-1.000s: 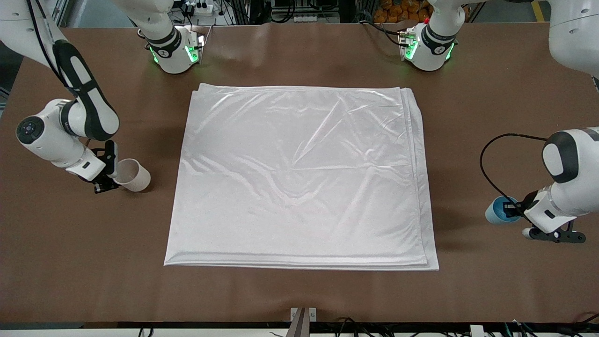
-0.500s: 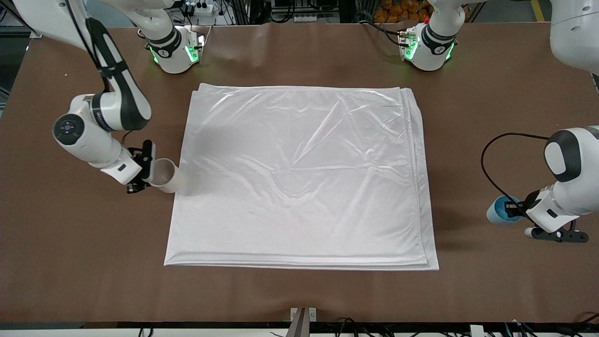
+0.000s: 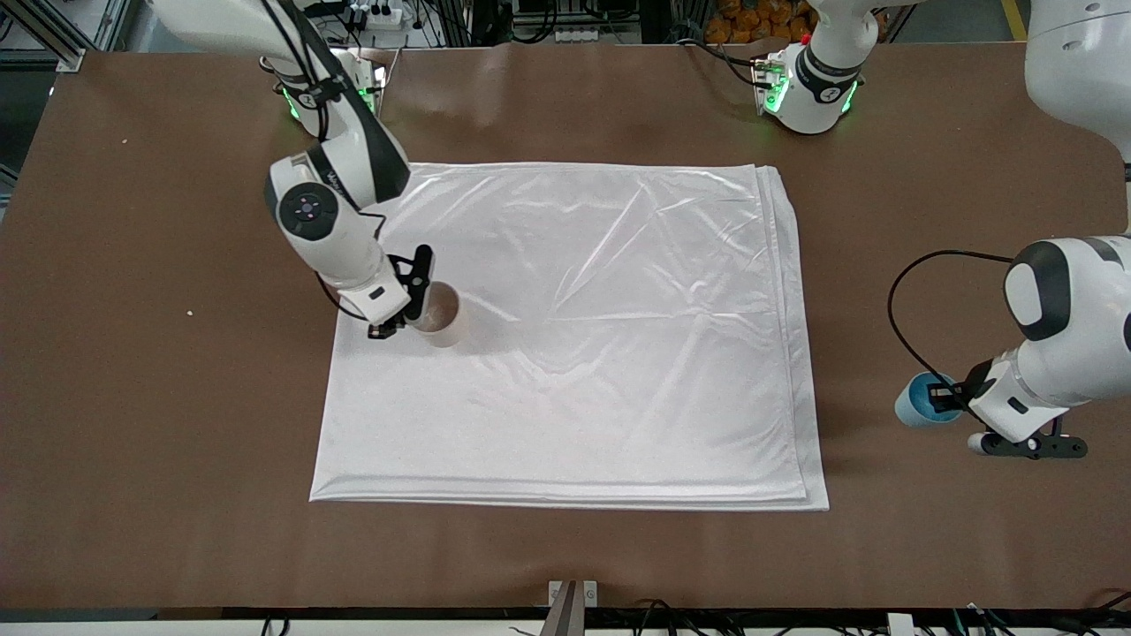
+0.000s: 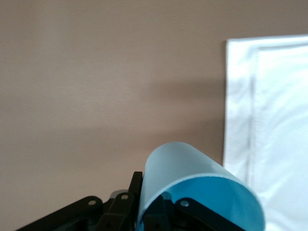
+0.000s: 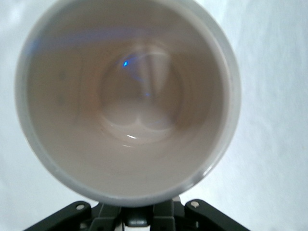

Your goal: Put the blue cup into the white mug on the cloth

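Over cloth (image 3: pixel 574 353), right gripper (image 3: pixel 408 305) grips white mug (image 3: pixel 439 315); left gripper (image 3: pixel 959 406) grips blue cup (image 3: pixel 917 400) (tilted).

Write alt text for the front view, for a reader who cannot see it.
The right tool holds the white mug over the cloth near the right arm's end. The left tool grips the blue cup over bare brown table at the left arm's end, short of the cloth.
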`<state>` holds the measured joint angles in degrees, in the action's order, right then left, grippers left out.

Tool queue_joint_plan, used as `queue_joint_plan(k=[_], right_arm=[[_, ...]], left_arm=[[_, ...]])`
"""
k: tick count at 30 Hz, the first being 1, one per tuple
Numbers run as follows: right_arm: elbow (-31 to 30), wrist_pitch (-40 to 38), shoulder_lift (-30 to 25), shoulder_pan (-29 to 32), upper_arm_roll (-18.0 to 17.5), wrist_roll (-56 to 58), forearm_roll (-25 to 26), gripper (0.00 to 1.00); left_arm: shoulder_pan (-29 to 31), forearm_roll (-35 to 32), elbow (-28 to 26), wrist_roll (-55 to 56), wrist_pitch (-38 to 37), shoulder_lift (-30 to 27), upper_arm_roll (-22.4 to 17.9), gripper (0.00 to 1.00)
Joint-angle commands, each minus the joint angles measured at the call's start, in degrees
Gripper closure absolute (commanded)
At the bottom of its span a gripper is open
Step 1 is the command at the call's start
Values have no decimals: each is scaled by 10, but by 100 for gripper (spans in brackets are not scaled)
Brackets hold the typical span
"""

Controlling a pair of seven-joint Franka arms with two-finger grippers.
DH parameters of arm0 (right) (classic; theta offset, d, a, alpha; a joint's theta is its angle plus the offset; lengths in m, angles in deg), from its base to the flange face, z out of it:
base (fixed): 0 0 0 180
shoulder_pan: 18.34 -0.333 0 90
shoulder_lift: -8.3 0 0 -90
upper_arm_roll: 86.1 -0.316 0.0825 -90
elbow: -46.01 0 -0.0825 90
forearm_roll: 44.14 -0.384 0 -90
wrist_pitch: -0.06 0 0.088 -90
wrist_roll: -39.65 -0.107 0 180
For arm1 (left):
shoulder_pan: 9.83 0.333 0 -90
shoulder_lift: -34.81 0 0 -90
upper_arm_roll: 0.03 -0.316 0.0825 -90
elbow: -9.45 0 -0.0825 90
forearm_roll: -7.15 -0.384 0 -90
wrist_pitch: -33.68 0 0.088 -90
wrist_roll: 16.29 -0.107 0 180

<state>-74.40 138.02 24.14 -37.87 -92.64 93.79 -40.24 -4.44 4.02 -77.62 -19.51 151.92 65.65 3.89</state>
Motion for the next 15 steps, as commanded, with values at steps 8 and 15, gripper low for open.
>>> queue_joint_plan(k=[8, 15], right_arm=[[95, -35, 79, -94, 7, -158, 10, 100], [100, -31, 98, -121, 8, -199, 23, 100]], left_arm=[[-8, 3, -8, 121, -50, -18, 80, 100], [-20, 1, -9, 211, -59, -18, 130, 100]])
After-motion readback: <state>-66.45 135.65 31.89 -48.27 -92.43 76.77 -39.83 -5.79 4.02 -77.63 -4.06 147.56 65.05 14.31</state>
